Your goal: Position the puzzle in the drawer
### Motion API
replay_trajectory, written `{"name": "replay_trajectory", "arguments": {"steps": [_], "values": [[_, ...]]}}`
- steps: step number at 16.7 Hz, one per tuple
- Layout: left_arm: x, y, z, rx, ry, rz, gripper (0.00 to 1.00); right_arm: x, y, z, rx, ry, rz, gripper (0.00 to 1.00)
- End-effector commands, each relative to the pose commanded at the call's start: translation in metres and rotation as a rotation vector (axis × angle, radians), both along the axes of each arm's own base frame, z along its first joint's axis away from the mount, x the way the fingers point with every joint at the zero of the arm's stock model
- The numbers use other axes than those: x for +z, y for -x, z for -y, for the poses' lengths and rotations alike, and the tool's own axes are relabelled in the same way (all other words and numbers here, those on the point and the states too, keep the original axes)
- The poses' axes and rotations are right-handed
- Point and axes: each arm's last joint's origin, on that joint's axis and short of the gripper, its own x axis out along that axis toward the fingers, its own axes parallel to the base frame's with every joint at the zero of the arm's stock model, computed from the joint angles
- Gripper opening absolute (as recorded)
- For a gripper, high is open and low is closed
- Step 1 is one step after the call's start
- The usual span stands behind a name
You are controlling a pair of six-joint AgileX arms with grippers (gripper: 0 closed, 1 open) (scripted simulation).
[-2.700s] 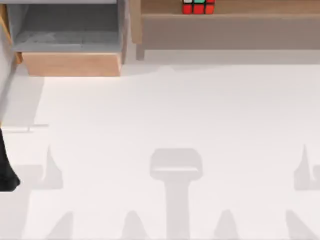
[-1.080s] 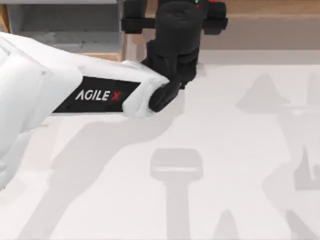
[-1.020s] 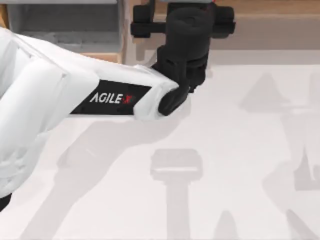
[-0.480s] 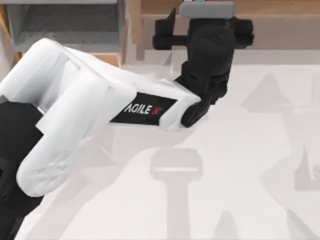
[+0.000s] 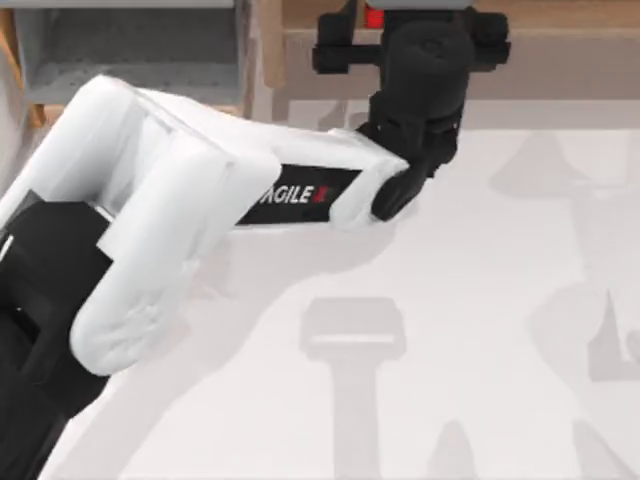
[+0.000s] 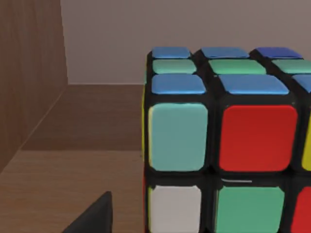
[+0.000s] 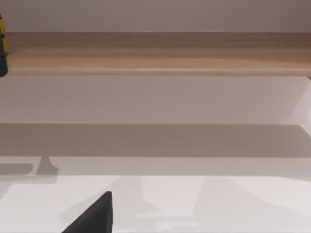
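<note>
Puzzle (image 6: 218, 141) sits on the brown wooden shelf (image 5: 560, 45), at the far edge of the table, right of centre in the top view. From above a red sticker (image 5: 374, 16) peeks out beside the black wrist of the left arm. In the left wrist view the cube is very close, with blue and green stickers on its upper face and pale teal, red, white and green on the near face. It rests upright on the shelf board, near the shelf's side wall (image 6: 29, 73).

Left gripper (image 5: 415, 20) is at the shelf, right up against the cube. One dark fingertip (image 6: 95, 216) shows in the wrist view beside the cube, apart from it. Whether the jaws are spread or closed on anything cannot be told (second finger hidden).

Progress, as a judgement: early. Approach to the cube looks about complete, with no grasp confirmed. Left to do: grip, lift clear of the shelf, carry left, release inside the drawer.

Drawer (image 5: 130, 50) stands at the far left of the table, pulled out, its grey floor bare. Its tan front panel (image 5: 228, 108) lies partly under the white forearm.

In the way: the shelf's left end post (image 5: 270, 45) stands between cube and drawer (likely needs a lift first).

Right arm is parked; its wrist view looks across the white table (image 7: 218, 204) at the shelf.
</note>
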Motion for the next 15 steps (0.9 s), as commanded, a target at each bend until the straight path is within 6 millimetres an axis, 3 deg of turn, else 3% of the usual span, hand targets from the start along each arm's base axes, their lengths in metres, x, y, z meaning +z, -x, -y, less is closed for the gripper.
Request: {"name": "replay_trajectory", "arguments": {"steps": [4, 8, 15], "values": [[0.000, -0.023, -0.001, 0.000, 0.000, 0.000, 1.00, 0.000, 0.000, 0.000, 0.000, 0.000, 0.000, 1.00], [0.000, -0.025, -0.001, 0.000, 0.000, 0.000, 1.00, 0.000, 0.000, 0.000, 0.000, 0.000, 0.000, 1.00], [0.000, -0.025, -0.001, 0.000, 0.000, 0.000, 0.47, 0.000, 0.000, 0.000, 0.000, 0.000, 0.000, 1.00]]}}
